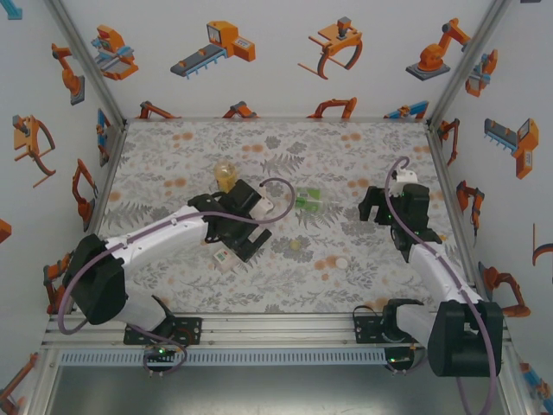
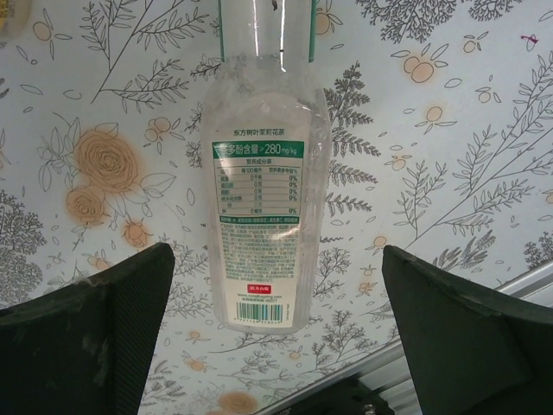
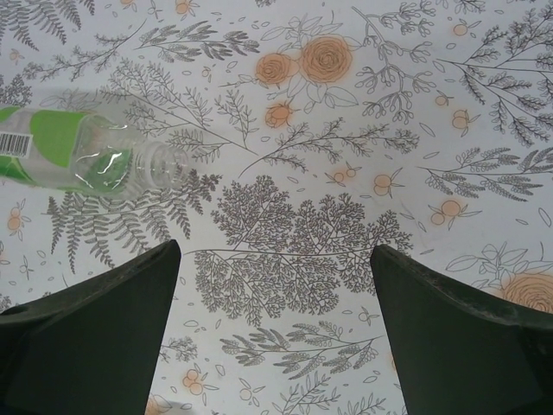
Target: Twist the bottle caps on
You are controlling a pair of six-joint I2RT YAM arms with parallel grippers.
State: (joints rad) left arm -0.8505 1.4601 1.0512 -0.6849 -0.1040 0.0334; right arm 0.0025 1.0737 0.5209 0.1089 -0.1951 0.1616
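**Top external.** Two bottle caps lie loose on the desk: a pale cap (image 1: 296,245) about the middle, and a white cap (image 1: 342,261) right of it, nearer the near edge. I judge both to be light, stiff and smooth. Lying flat, they would best be taken from above across the rim, with a gentle squeeze, as they may skid or pop out. The left pincer (image 1: 235,249) hangs over a labelled bottle (image 1: 226,257) left of the middle. The right pincer (image 1: 371,207) is toward the right edge, well apart from both caps. A green-labelled bottle (image 1: 307,201) lies between the arms, and a yellowish bottle (image 1: 225,175) stands toward the far edge.

**Left wrist.** This view adds the spacing at the left pincer (image 2: 276,251). It is spread wide with the labelled bottle (image 2: 263,199) lying lengthwise between its fingers (image 2: 95,328), and neither finger touches it. The thin clear wall looks empty, so it should roll easily and give under pressure.

**Right wrist.** The right pincer (image 3: 276,251) is also wide and holds nothing, with bare desk (image 3: 294,233) beneath it. To the upper left, the green-labelled bottle (image 3: 78,156) shows a bare threaded neck with no cap on it, a detail too small to read from above.
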